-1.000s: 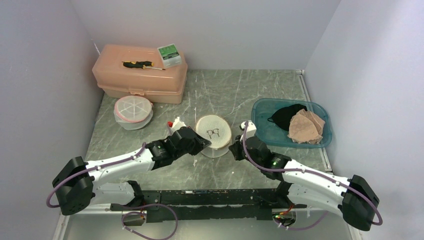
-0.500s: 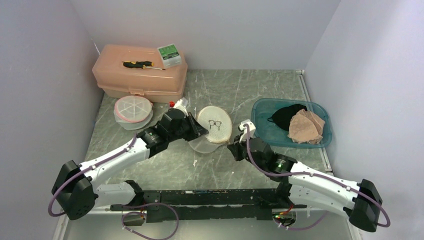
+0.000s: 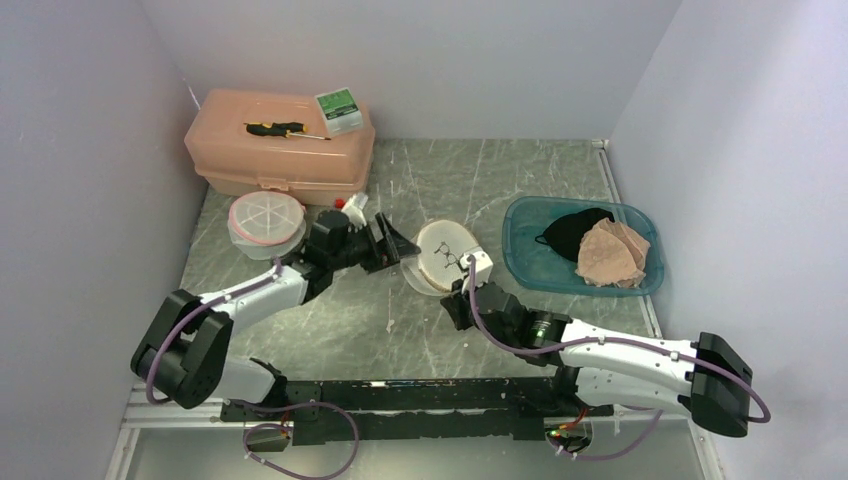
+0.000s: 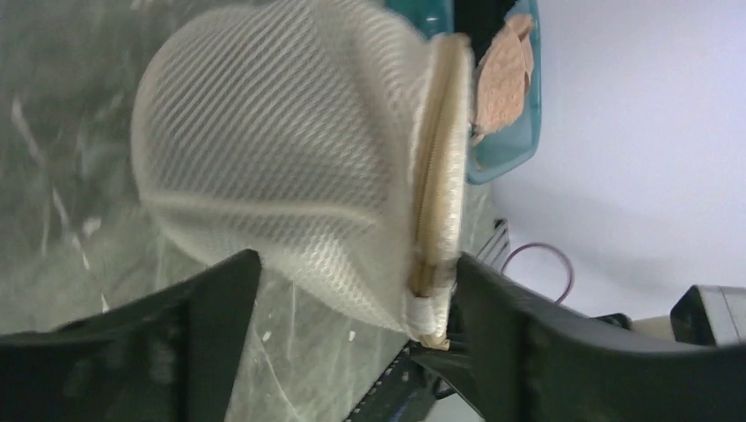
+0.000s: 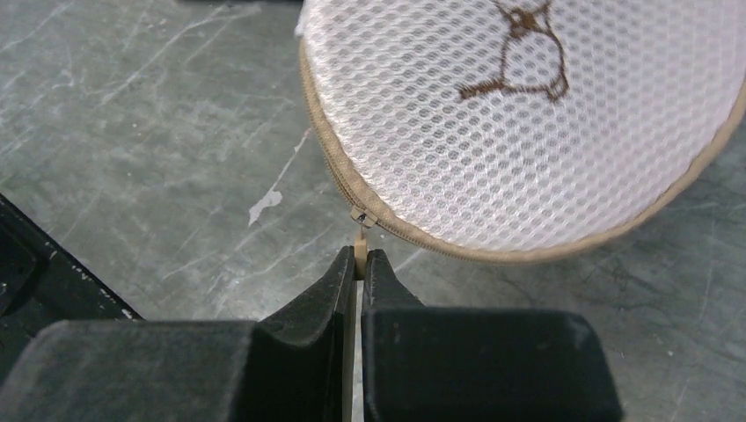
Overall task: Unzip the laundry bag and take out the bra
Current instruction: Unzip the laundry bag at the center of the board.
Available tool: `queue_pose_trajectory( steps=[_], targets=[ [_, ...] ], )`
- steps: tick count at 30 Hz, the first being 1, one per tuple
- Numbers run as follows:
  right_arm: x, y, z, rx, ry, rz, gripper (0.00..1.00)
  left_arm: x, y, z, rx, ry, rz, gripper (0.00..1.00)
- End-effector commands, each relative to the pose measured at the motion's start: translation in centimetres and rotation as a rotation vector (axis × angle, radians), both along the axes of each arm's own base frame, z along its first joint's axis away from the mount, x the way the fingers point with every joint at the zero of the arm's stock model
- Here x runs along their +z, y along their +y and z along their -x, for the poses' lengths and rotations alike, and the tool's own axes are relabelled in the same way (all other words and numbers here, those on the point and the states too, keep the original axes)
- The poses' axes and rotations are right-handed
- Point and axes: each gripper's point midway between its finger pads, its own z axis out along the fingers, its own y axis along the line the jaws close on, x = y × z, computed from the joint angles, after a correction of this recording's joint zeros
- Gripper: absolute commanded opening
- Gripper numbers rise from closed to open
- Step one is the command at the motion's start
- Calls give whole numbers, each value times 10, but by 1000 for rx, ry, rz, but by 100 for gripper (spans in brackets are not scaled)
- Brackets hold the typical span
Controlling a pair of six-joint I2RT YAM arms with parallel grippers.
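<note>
Mesh bag [image 3: 440,255] stood on edge mid-table, my right gripper [image 5: 356,264] pinched shut on its zip pull [image 5: 359,246] and my left gripper [image 4: 356,268] open astride its left side, so a tug might have dragged the unheld bag along instead of unzipping it.

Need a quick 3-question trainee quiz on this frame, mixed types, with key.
1. The right gripper pinches: A) nothing B) zipper pull C) a cable?
2. True or false: the left gripper is shut.
3. Fill in: the screwdriver lies on the ___.
Key: 1 B; 2 false, its jaws are open; 3 toolbox.
</note>
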Motion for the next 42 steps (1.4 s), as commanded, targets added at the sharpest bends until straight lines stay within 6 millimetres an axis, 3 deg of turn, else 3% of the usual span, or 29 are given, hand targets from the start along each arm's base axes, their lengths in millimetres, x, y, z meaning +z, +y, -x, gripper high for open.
queue_pose_trajectory(
  steps=[1, 7, 10, 14, 18, 22, 27, 37, 42],
  targets=[
    [7, 2, -6, -57, -16, -87, 0, 10, 11, 4, 105, 6, 157, 94],
    [5, -2, -7, -71, -19, -78, 0, 22, 40, 33, 321, 77, 182, 94],
    [3, -1, -7, -70, -17, -74, 0, 32, 27, 55, 344, 92, 140, 94],
    [2, 1, -9, -83, -19, -85, 0, 21, 1, 68, 361, 147, 140, 87],
    [4, 4, -10, -77, -16, -84, 0, 4, -19, 66, 357, 217, 196, 77],
    [6, 3, -9, -72, -18, -86, 0, 4, -30, 59, 357, 225, 188, 73],
    [3, 4, -7, -62, -11, -86, 0, 0, -33, 50, 380, 219, 163, 68],
    [-1, 6, -3, -38, 0, -88, 0, -13, -44, 43, 372, 216, 124, 50],
    [0, 3, -3, -42, -3, -87, 0, -17, -47, 39, 369, 208, 112, 34]
  ],
)
